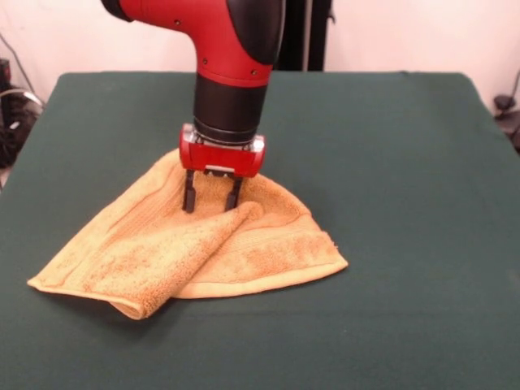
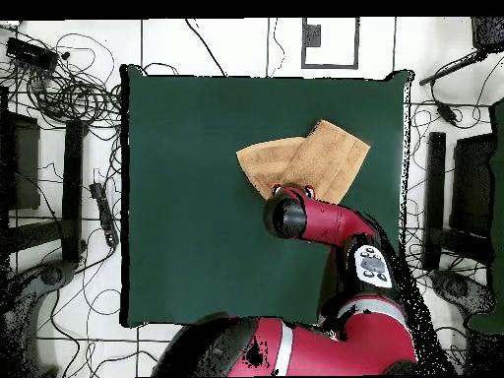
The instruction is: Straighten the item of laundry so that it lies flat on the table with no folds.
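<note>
Closest to me is the folded corner of the towel, a thick doubled edge of yellow-orange terry pointing down toward the table's near side. The towel is not lying flat: one big flap is turned over the rest, so a long diagonal fold runs up from that corner to the middle of the cloth, and a single layer with a hemmed, curved edge sticks out from under it on the right. It sits on the green table, left of centre as seen from the front (from overhead it lies toward the far edge, right of centre). The red and black arm comes straight down over the cloth. Its gripper has both dark fingers parted wide, their tips down at the towel's surface just above the top of the fold, with nothing pinched between them.
</note>
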You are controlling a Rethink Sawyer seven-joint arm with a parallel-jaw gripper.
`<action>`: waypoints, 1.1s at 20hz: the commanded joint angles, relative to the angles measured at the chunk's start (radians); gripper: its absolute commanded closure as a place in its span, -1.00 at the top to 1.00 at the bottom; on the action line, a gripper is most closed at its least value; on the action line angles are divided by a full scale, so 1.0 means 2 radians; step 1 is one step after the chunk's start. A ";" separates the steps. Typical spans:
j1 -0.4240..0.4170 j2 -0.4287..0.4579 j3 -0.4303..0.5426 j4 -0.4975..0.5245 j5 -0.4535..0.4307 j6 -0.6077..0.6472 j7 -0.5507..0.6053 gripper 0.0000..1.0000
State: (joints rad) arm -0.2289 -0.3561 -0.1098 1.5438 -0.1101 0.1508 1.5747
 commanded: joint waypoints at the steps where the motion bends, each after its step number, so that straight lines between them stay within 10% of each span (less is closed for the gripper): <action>1: 0.005 0.102 0.070 -0.006 0.003 0.010 0.062 1.00; 22: 0.007 0.113 0.074 -0.044 -0.017 0.054 0.025 1.00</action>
State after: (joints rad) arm -0.2295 -0.3502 -0.1063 1.5050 -0.1111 0.2313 1.5747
